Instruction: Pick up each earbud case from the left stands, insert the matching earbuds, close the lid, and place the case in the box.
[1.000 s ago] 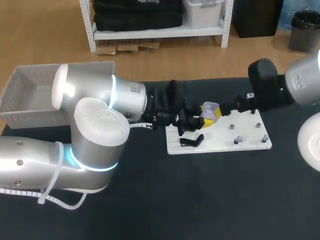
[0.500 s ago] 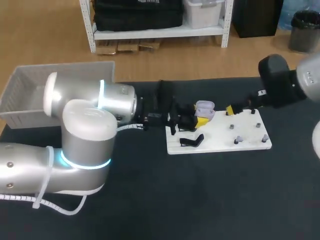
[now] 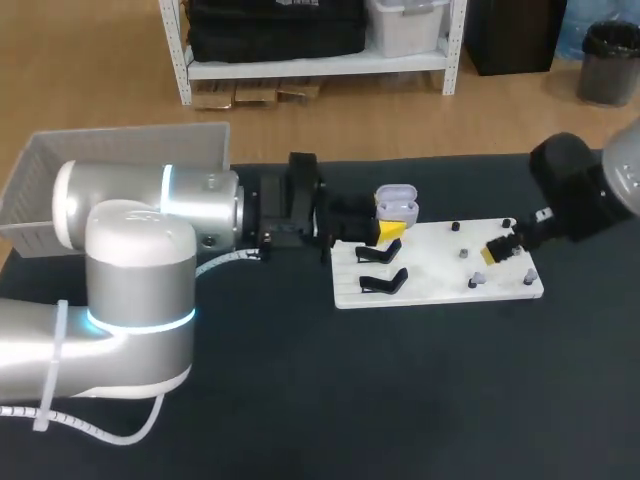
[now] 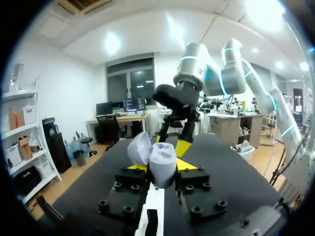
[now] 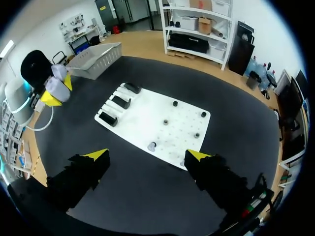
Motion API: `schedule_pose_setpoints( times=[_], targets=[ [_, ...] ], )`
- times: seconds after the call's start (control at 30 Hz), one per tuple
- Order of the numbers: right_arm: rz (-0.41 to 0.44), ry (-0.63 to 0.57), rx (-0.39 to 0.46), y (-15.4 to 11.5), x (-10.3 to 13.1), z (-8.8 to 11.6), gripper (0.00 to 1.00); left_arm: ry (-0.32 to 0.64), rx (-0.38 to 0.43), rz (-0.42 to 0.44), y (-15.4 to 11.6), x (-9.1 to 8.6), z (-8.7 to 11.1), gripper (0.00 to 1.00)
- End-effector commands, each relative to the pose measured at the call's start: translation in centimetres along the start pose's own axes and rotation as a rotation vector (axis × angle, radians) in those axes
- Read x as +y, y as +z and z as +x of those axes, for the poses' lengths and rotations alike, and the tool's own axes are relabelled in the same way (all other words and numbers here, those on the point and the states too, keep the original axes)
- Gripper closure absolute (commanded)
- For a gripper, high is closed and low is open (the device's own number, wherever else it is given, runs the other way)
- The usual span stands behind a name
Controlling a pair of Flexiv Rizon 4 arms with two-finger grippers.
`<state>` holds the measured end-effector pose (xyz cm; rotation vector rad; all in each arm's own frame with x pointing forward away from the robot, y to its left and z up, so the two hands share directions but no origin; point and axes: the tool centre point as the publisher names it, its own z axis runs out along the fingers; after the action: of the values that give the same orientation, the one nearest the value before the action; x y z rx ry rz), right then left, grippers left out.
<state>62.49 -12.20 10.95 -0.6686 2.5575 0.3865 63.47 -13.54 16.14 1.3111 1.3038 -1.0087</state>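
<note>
A lavender earbud case [image 3: 397,206] with its lid up is held above the white board's [image 3: 440,285] left end, my left gripper [image 3: 386,229] shut on it. In the left wrist view the case [image 4: 162,162] sits between the yellow fingertips, lid [image 4: 139,147] tipped back. My right gripper [image 3: 497,251] hangs open over the board's right part. From the right wrist view its fingers [image 5: 101,155] spread wide high above the board [image 5: 147,113]. A small lavender earbud [image 5: 151,146] rests on a peg near the board's edge, and the held case [image 5: 58,84] shows far beyond the board.
Three black stands [image 3: 381,282] lie on the board's left end, and several small pegs [image 3: 465,254] dot its right half. A grey basket [image 3: 60,190] stands at the table's back left. Black tabletop stretches in front of the board.
My left gripper has drawn back leftward with the case. My right gripper has pulled away from the case, to the right and nearer, over the board's right part.
</note>
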Motion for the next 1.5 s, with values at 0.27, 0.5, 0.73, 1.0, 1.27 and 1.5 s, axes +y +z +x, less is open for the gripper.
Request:
schedule_pose_setpoints(
  times=[0.27,0.5,0.73,1.0,1.27,1.5],
  targets=[
    [0.276,-0.028,0.111,-0.8,-0.7,1.9,0.00,-0.003,-0.042,-0.028,-1.2,-0.7,-1.0,1.00],
    [0.276,-0.028,0.111,-0.8,-0.7,1.9,0.00,-0.003,-0.042,-0.028,-1.2,-0.7,-1.0,1.00],
    [0.276,-0.028,0.111,-0.8,-0.7,1.9,0.00,-0.003,-0.042,-0.028,-1.2,-0.7,-1.0,1.00],
    [0.283,-0.001,0.121,-0.4,0.2,1.5,0.00,-0.003,-0.042,-0.028,-1.2,-0.7,-1.0,1.00],
    [0.435,0.031,0.159,-0.2,-0.6,1.7,0.00,-0.003,-0.042,-0.028,-1.2,-0.7,-1.0,1.00],
    [0.532,-0.003,0.211,0.5,-2.5,3.3,0.00,-0.003,-0.042,-0.028,-1.2,-0.7,-1.0,1.00]
  ],
)
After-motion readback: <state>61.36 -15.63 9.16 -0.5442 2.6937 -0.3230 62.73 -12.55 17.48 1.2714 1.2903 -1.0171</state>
